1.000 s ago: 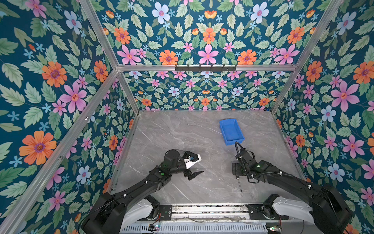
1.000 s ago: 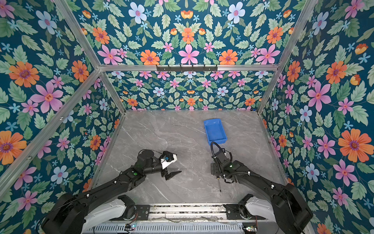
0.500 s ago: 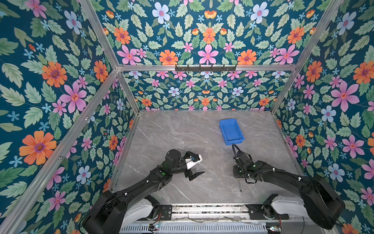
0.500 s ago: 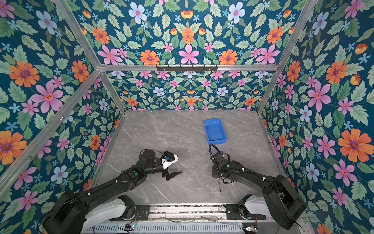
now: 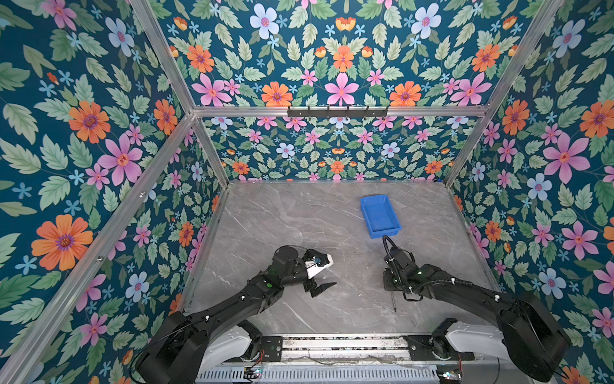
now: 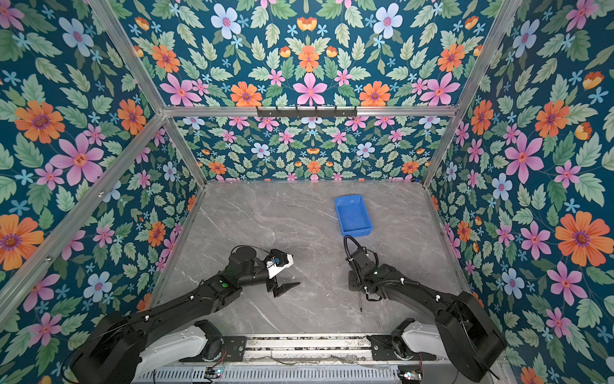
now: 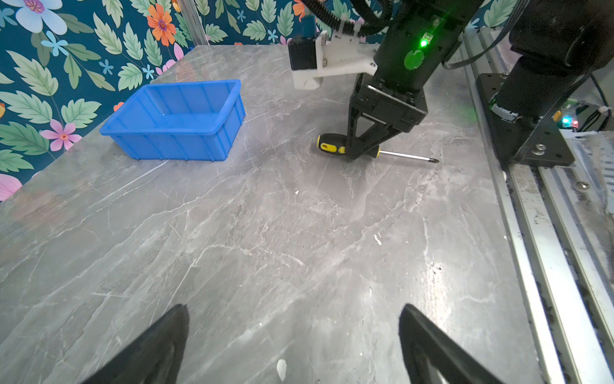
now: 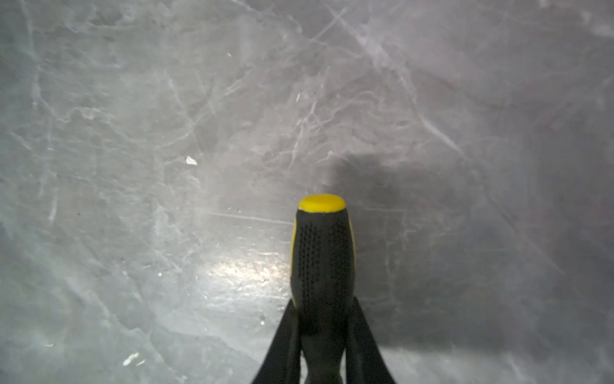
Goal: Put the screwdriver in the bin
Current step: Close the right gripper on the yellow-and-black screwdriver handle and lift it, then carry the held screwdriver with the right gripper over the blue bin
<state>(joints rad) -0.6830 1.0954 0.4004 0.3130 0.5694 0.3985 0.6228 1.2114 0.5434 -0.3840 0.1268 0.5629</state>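
Note:
The screwdriver (image 7: pixel 329 143) has a black and yellow handle and a thin silver shaft (image 5: pixel 393 301). It lies on the grey marble table, near the front right in both top views. My right gripper (image 7: pixel 357 153) points down over it, and its fingers are shut on the sides of the handle (image 8: pixel 321 252). The yellow handle end sticks out past the fingertips. The blue bin (image 5: pixel 385 232) (image 6: pixel 357 231) stands empty a short way behind the right gripper. My left gripper (image 7: pixel 292 332) hovers open and empty at the table's middle front.
Floral walls enclose the table on three sides. An aluminium rail (image 7: pixel 545 266) with the arm bases runs along the front edge, close to the screwdriver's tip. Bare marble lies between the two grippers and left of the bin (image 7: pixel 172 146).
My right gripper has closed from wide open onto the screwdriver handle and settled slightly lower over it. The left arm, the bin and the screwdriver have stayed where they were.

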